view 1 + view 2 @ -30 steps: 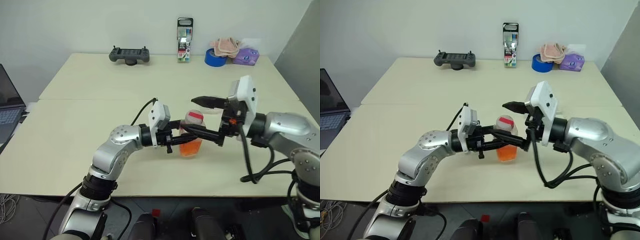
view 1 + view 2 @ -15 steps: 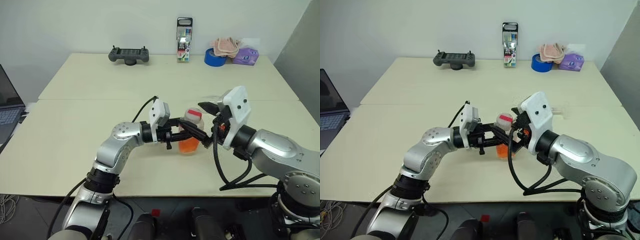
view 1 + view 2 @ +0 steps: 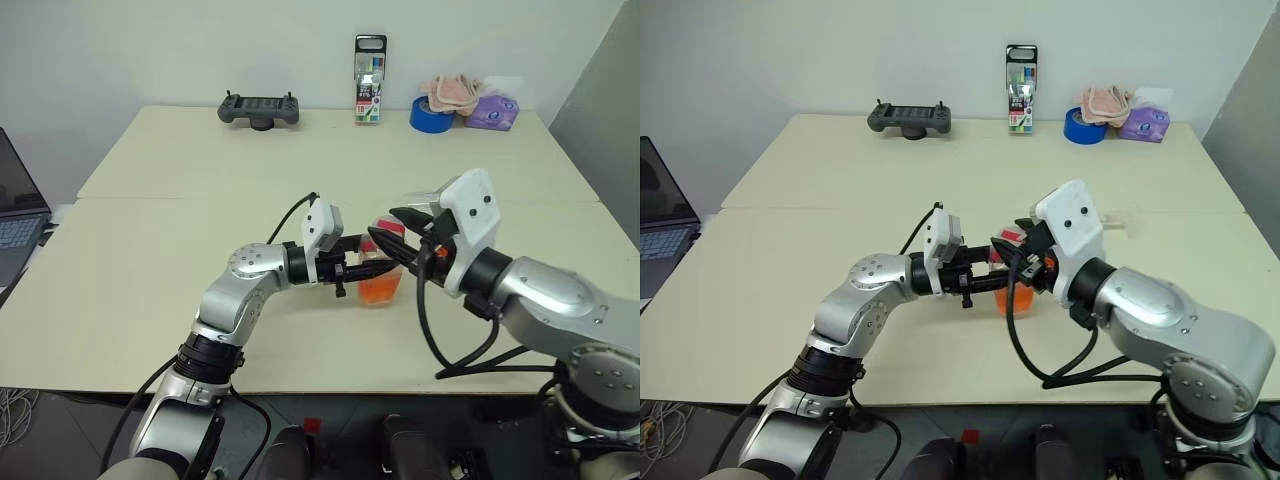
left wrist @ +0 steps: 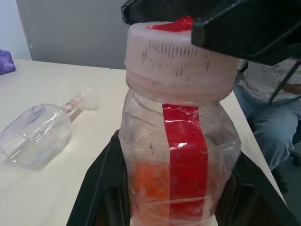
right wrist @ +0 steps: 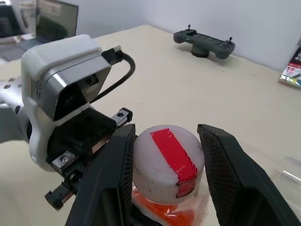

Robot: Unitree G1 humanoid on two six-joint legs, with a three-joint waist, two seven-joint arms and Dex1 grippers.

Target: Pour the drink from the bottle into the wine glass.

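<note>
Closing in on the cap (image 5: 167, 162), the right gripper (image 5: 165, 160) now has its two fingers (image 5: 115, 172) either side of the white lid, where a second ago they stood wide and higher, off to the right of the bottle (image 3: 380, 270). In the right wrist view both fingers sit against the cap's rim, though whether they actually press on it I cannot tell. The right wrist has swung round toward the left since then. The left gripper (image 4: 176, 207) has kept its clamp on the bottle's lower body throughout, one black finger (image 4: 101, 188) on each side, and the bottle stays upright near the middle of the table (image 3: 150, 250).

One bottle: clear, squarish plastic with a wide white screw cap, a strip of red tape running over the top and down the side. The drink (image 4: 150, 186), orange-red and translucent, fills only its lower part.

One wine glass (image 4: 35, 134): it lies on its side on the table just to the right of the bottle, clear bowl nearest, stem pointing away.

Along the far edge sit one dark handheld controller (image 3: 259, 109), one pack of markers (image 3: 369, 80) standing upright, one blue tape roll (image 3: 431, 114), one pinkish cloth (image 3: 452, 92) and one purple tissue pack (image 3: 493, 112). One laptop (image 3: 18, 215) shows at the left edge.
</note>
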